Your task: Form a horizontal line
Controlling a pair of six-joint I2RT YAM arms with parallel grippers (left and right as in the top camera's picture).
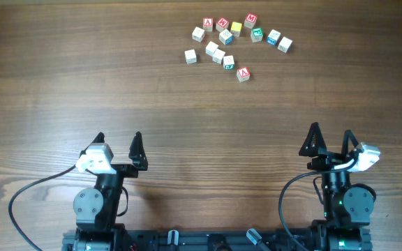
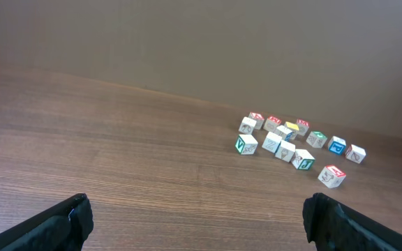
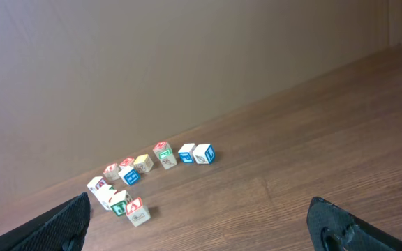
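Several small pale wooden letter cubes (image 1: 226, 36) lie scattered in a loose cluster at the far middle-right of the table. A red-topped cube (image 1: 243, 73) sits nearest to me. No straight horizontal line of three cubes shows in any view. The cluster also shows in the left wrist view (image 2: 285, 143) and the right wrist view (image 3: 135, 209). My left gripper (image 1: 118, 138) is open and empty at the near left, far from the cubes. My right gripper (image 1: 331, 132) is open and empty at the near right. Both show wide-open jaws in their wrist views (image 2: 197, 209) (image 3: 199, 209).
The brown wooden table (image 1: 82, 77) stretches bare between the grippers and the cubes. A plain wall (image 3: 152, 63) rises behind the table's far edge.
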